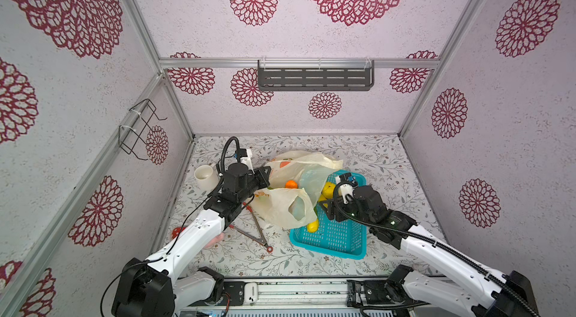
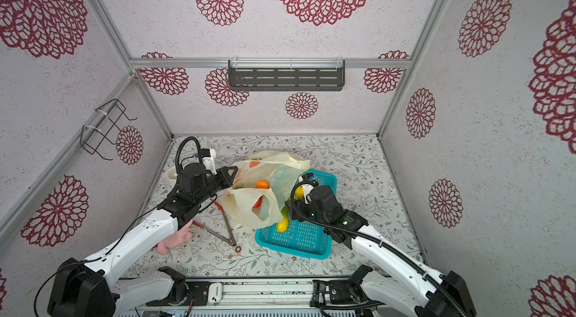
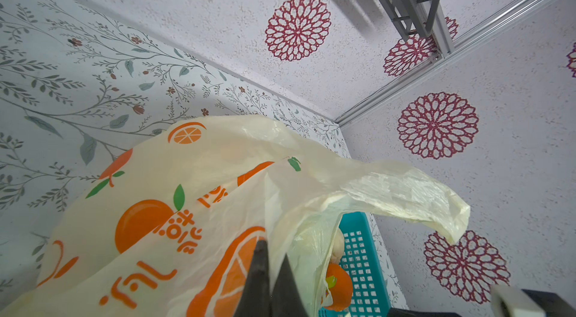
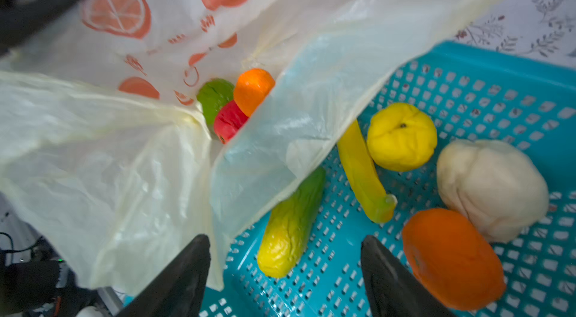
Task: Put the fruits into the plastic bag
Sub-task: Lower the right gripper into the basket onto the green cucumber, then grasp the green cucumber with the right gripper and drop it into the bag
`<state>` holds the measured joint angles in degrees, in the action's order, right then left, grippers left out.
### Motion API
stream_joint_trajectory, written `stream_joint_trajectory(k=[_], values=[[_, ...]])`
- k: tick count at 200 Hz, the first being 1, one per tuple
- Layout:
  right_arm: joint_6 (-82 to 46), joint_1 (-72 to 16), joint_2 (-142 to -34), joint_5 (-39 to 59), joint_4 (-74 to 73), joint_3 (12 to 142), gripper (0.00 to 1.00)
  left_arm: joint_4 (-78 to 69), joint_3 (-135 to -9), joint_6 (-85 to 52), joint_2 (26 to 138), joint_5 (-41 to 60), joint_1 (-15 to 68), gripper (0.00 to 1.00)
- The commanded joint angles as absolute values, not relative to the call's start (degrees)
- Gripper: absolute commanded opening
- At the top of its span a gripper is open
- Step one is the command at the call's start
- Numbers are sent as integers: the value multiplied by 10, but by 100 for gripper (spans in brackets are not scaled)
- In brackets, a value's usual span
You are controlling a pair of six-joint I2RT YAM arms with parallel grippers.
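The plastic bag (image 1: 280, 206) lies crumpled mid-table, its mouth draped over the turquoise basket (image 1: 330, 237). My left gripper (image 3: 268, 264) is shut on the bag's edge, holding it up; in a top view it sits at the bag's left side (image 1: 265, 174). Inside the bag lie a green ball (image 4: 215, 100), a red ball (image 4: 229, 122) and an orange (image 4: 252, 89). My right gripper (image 4: 285, 240) hangs open over the basket, empty, above a yellow-green long piece (image 4: 290, 228). Beside it lie a banana (image 4: 361, 172), a yellow round fruit (image 4: 400, 137), a whitish lumpy one (image 4: 489, 187) and an orange one (image 4: 452, 259).
A white cup (image 1: 205, 176) stands at the left behind my left arm. Metal tongs (image 1: 255, 231) lie left of the basket. A pink plush toy (image 2: 174, 240) sits under my left forearm. Walls close in on three sides; a wire rack (image 1: 140, 131) hangs on the left wall.
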<state>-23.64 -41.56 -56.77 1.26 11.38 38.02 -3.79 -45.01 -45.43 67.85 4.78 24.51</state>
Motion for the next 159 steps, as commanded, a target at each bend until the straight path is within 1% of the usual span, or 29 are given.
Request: stream_joint_trajectory(k=[1, 33, 52, 100, 133, 159], values=[[-235, -415, -591, 52, 122, 368, 77, -50, -450, -451, 680, 45, 249, 0], [-212, -418, -680, 126, 107, 391, 77, -46, -454, -451, 681, 44, 250, 0], [-204, -422, -727, 140, 95, 409, 77, -42, -455, -451, 680, 41, 249, 0], [-184, -423, -822, 132, 103, 455, 76, -39, -451, -453, 673, 34, 251, 0], [-173, -424, -878, 114, 123, 487, 72, -34, -457, -452, 678, 38, 253, 0], [-175, -423, -891, 106, 129, 487, 67, -28, -463, -448, 679, 36, 253, 0]])
